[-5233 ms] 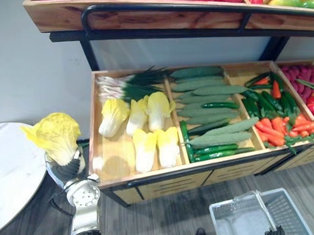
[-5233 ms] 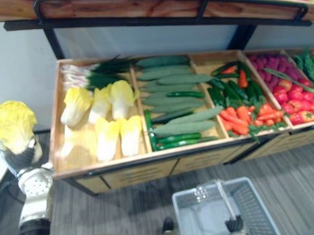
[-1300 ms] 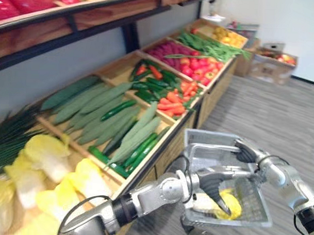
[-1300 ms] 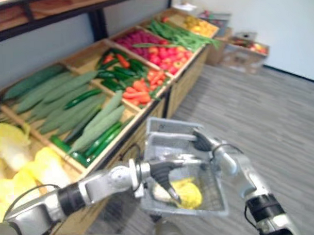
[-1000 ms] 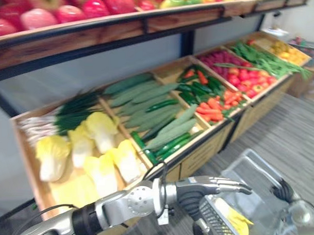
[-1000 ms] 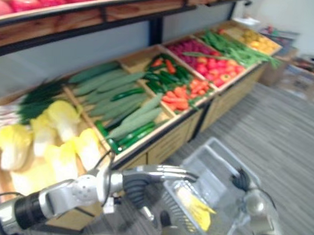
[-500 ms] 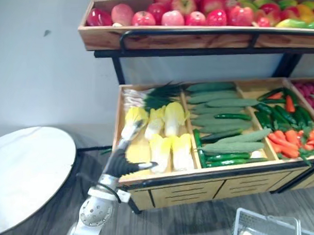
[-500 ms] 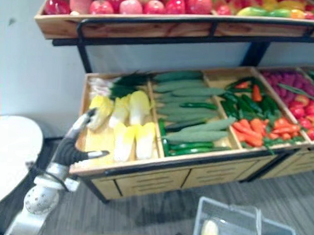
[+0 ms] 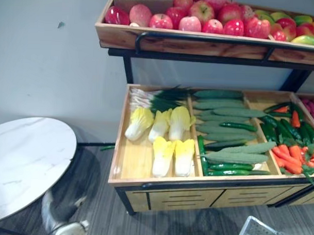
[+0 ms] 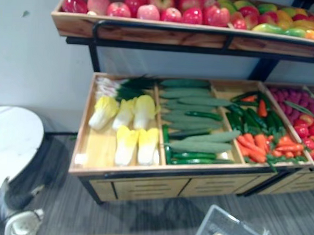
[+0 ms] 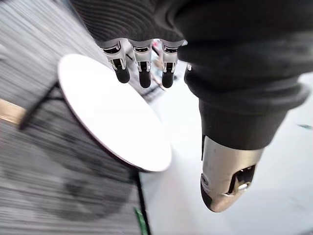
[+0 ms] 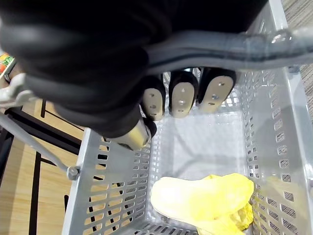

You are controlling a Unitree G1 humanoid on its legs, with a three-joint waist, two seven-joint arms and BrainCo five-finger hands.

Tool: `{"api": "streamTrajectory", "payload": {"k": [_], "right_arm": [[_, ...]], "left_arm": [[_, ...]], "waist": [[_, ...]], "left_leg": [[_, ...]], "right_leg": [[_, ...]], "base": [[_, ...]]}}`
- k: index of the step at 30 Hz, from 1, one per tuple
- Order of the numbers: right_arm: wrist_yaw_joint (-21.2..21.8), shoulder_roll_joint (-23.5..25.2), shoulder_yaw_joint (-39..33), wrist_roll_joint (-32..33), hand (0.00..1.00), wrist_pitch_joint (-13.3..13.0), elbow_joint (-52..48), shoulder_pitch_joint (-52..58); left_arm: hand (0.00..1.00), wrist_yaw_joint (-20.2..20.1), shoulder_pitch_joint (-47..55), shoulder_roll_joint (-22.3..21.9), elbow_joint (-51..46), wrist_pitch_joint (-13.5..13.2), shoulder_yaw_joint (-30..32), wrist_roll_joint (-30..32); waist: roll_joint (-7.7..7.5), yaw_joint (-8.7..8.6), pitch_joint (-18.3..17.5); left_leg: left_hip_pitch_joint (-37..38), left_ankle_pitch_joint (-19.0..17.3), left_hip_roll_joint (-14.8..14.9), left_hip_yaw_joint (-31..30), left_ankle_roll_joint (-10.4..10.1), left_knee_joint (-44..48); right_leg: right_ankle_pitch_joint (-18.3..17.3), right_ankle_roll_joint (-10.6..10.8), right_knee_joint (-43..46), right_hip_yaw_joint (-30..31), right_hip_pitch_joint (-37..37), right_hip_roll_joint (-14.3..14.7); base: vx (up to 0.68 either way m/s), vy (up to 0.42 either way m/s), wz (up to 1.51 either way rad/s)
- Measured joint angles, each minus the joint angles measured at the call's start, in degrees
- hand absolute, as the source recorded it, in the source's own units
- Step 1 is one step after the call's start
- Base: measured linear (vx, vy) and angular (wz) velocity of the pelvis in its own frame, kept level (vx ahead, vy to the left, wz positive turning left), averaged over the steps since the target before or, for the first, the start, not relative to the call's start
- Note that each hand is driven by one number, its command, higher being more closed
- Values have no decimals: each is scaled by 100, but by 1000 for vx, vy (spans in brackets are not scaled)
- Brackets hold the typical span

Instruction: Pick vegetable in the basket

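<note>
Right hand (image 12: 180, 100): fingers curled tight on the grey handle (image 12: 234, 44) of the basket (image 12: 288, 147). Below the fingers, on the basket floor, lies the yellow cabbage (image 12: 205, 200).

Left hand (image 11: 143, 66): fingers straight, thumb apart, holding nothing. Beyond the fingertips is the round white table (image 11: 112, 117).

Half a sec ago this hand was up at the cabbage compartment (image 9: 137, 160) of the stall. Now it hangs low by the table, w/o any veg. So prob. no second pick was made, i.e. one cabbage is in and the task looks done for this piece.
</note>
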Motion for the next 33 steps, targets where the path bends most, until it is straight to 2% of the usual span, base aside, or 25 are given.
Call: {"api": "streamTrajectory", "payload": {"k": [1,2,5,8,11,14,16,23,27,29,31,32,33], "right_arm": [[-26,20,35,1,100,1,7,-16],[-60,18,78,1,100,1,32,-41],[-83,20,116,-6,100,-12,150,-94],[-114,-2,228,-63,100,-20,336,-163],[-110,-20,511,-99,100,-21,390,-204],[-75,-56,1029,-333,100,-21,483,-347],[-67,-61,1268,-356,100,-23,482,-382],[16,-85,1615,-453,100,7,532,-358],[64,-84,1648,-448,100,13,535,-359],[65,-87,1637,-443,100,22,538,-362],[73,-141,1563,-430,100,21,538,-371],[131,-175,1408,-434,100,8,523,-388],[158,-176,1389,-434,100,2,482,-398]], "left_arm": [[0,34,-44,-43,957,75,560,-170],[0,26,-14,-46,1649,146,850,-369],[0,5,41,-54,2710,262,1107,-551],[0,-144,67,-101,3138,455,1103,-485],[0,-369,28,-199,3304,494,1027,-479],[0,-723,-100,-284,3384,423,405,-466],[0,-793,-110,-286,3410,393,92,-472],[0,-1227,-151,-277,3412,101,-1189,-477],[0,-1263,-151,-272,3412,67,-1451,-490],[0,-1267,-165,-257,3404,59,-1532,-495],[0,-1381,-209,-251,3404,55,-1667,-550],[0,-1511,-311,-189,3409,58,-1714,-768],[0,-1572,-360,-151,3411,60,-1777,-805]], "waist": [[40,-62,-52],[50,-106,-58],[56,-134,-59],[66,-136,-51],[107,-140,-47],[163,-146,94],[152,-158,162],[270,-164,385],[303,-163,532],[290,-162,623],[313,-150,700],[323,-146,752],[312,-148,811]], "left_leg": [[33,-22,0,-1,1,-77],[70,-21,1,15,-4,-127],[104,-2,16,35,-38,-155],[156,36,36,72,-45,-146],[214,24,42,73,-57,-148],[305,-17,68,217,-95,-133],[303,-70,80,259,-127,-96],[292,-141,82,192,-144,10],[280,-205,102,170,-110,143],[41,-589,206,133,-85,854],[-303,-1135,330,-52,-47,1821],[-432,-1456,391,-15,23,2349],[-412,-1499,391,40,52,2444]], "right_leg": [[-16,11,-38,-14,14,10],[-17,12,-112,1,25,32],[-12,13,-178,42,26,77],[24,62,-184,106,30,116],[23,63,-186,131,59,129],[17,56,-115,299,34,160],[1,31,-100,352,24,169],[-114,53,34,313,22,132],[-191,93,187,304,10,119],[-390,113,553,332,-82,86],[-718,166,1231,414,-310,36],[-797,191,1683,594,-483,-39],[-793,188,1855,703,-551,-27]], "base": [[0,0,0],[6,-21,-6],[40,-15,-9],[81,-12,-10],[32,-13,-7],[-20,-22,-22],[-38,-22,-17],[5,-5,3],[23,-2,3],[36,4,-2],[17,60,-15],[1,135,-29],[-46,179,-35]]}}
